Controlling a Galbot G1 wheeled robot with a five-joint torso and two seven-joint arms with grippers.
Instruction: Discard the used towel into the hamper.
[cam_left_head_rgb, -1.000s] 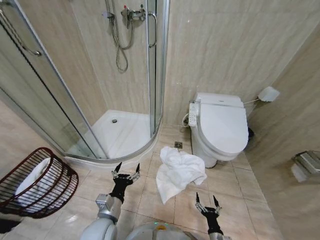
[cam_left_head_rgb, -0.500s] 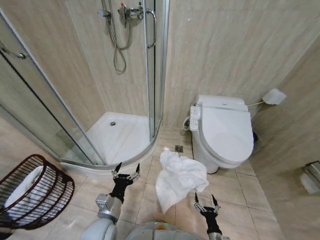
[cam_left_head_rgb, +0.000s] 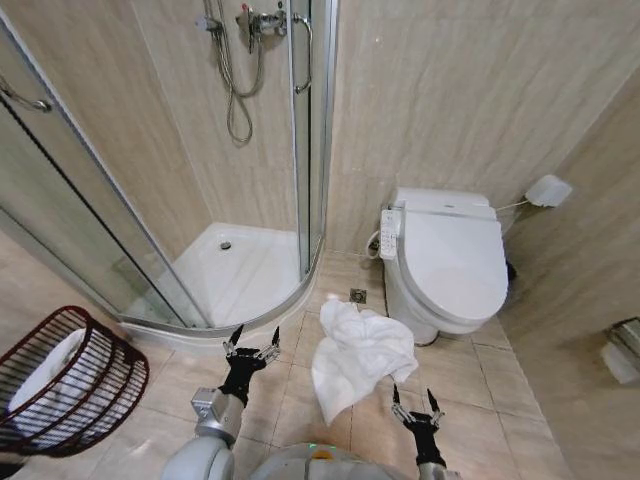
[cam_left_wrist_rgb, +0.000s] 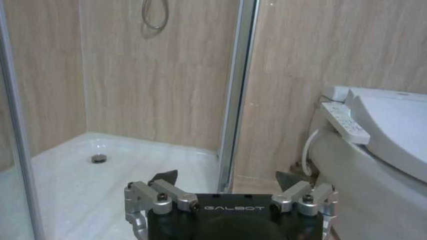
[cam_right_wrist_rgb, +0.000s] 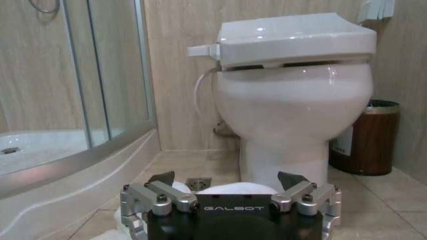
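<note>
Beige tiled walls (cam_left_head_rgb: 450, 90) and a beige tiled floor (cam_left_head_rgb: 300, 380). A glass corner shower (cam_left_head_rgb: 200, 200) with 1 white tray fills the upper left; a white toilet (cam_left_head_rgb: 450, 260) stands right of centre.

The head camera looks down from high at the bathroom floor, with the shower (cam_left_head_rgb: 240, 270) at 11 o'clock and the toilet (cam_left_head_rgb: 448, 262) at 1 o'clock. The left wrist camera sits low, facing the shower (cam_left_wrist_rgb: 100, 155). The right wrist camera, near the floor, faces the toilet (cam_right_wrist_rgb: 293, 95) closely. All three share both.
</note>
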